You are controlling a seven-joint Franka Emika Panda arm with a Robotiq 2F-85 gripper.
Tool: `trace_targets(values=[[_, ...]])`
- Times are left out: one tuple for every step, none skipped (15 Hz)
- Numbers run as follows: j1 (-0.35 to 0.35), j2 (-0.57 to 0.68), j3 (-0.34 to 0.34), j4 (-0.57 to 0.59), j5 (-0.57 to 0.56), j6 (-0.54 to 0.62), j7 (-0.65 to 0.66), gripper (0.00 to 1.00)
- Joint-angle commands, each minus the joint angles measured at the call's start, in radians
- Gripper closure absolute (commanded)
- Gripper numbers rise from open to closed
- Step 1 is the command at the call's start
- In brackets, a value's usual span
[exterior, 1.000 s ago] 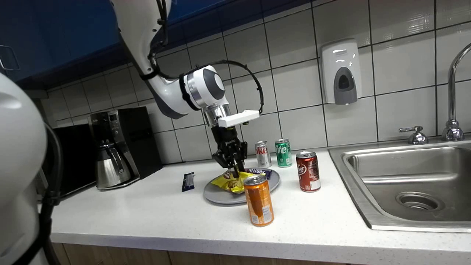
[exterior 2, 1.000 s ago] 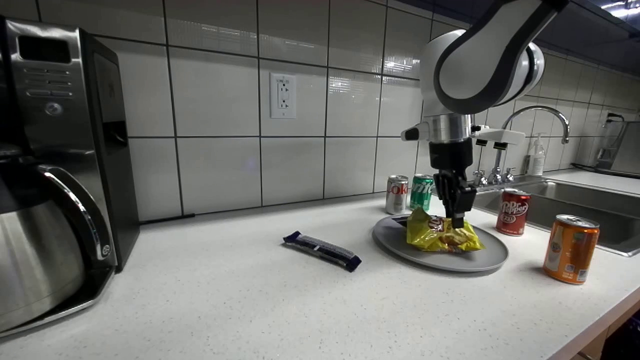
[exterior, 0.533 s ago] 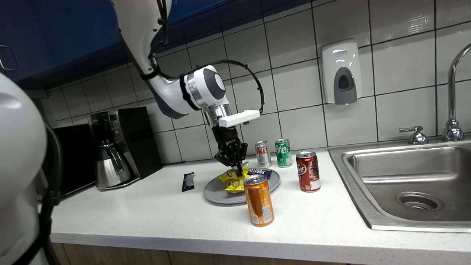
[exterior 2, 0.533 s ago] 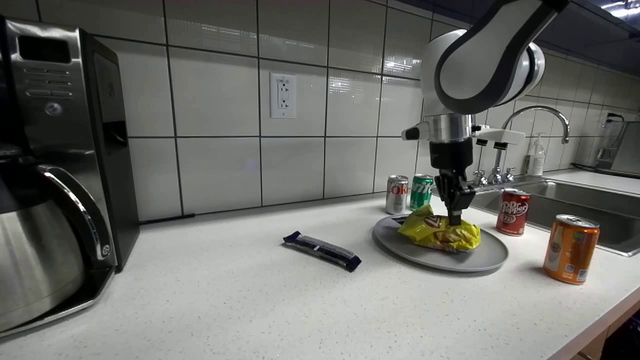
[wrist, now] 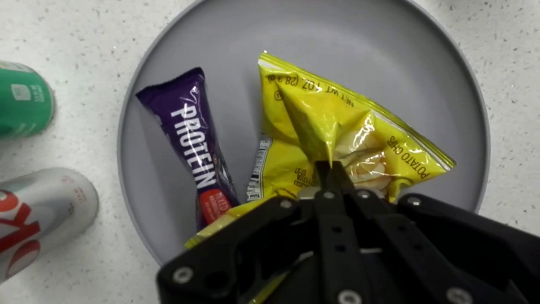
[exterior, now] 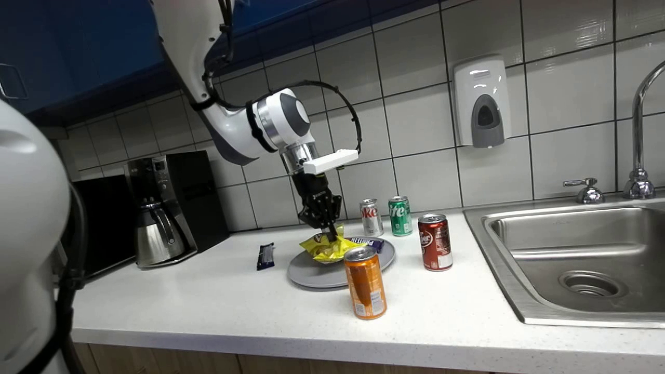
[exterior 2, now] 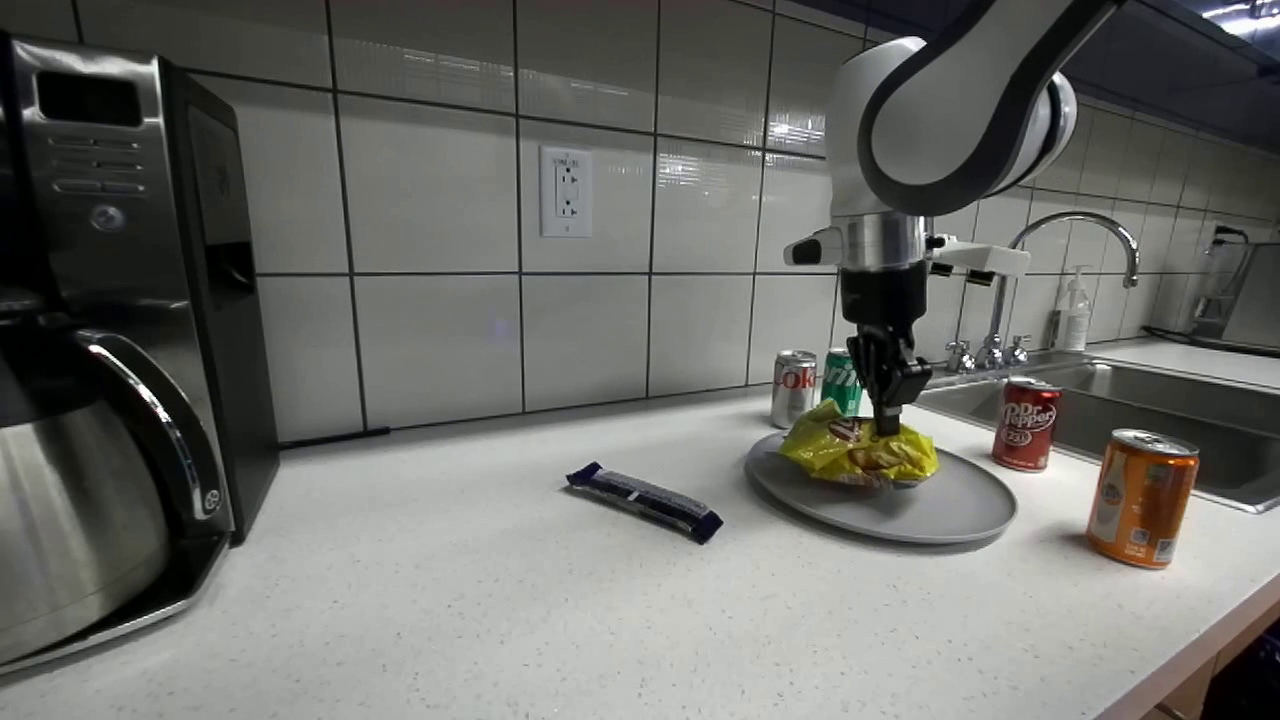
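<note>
Clamped a fold of the yellow chip bag (wrist: 291, 126) in the gripper (wrist: 330, 166), with jaws together on the film. Shifted with it, since a moment ago, slightly upward over the plate (wrist: 236, 38); looks like a secure enough hold. Cannot tell whether wholly clear of the plate, with the underside out of sight. Can see the protein bar (wrist: 192, 135) on the plate only partly, with one end covered. Cuts off the silver can (wrist: 50, 217) and green can (wrist: 25, 101) beside the plate in the wrist view.

The chip bag (wrist: 325, 122) is glossy film, the plate (wrist: 228, 42) smooth, matt, possibly plastic.
</note>
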Motion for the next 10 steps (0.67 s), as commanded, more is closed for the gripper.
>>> trace_targets(values=[[0.009,-0.024,0.023,0.003,-0.025,0.003,-0.03,1.0],[0.014,-0.024,0.027,0.005,-0.026,0.003,-0.033,1.0],[0.018,-0.024,0.032,0.009,-0.026,0.005,-0.037,1.0],[0.022,-0.025,0.034,0.011,-0.029,0.008,-0.039,1.0],[0.026,-0.024,0.037,0.015,-0.032,0.012,-0.044,1.0],[0.03,-0.023,0.04,0.018,-0.036,0.016,-0.048,1.0],[0.033,-0.019,0.044,0.023,-0.038,0.02,-0.057,1.0],[0.035,-0.016,0.046,0.029,-0.039,0.023,-0.066,1.0],[0.037,-0.014,0.048,0.032,-0.039,0.03,-0.077,1.0],[0.04,-0.01,0.05,0.039,-0.04,0.034,-0.088,1.0]])
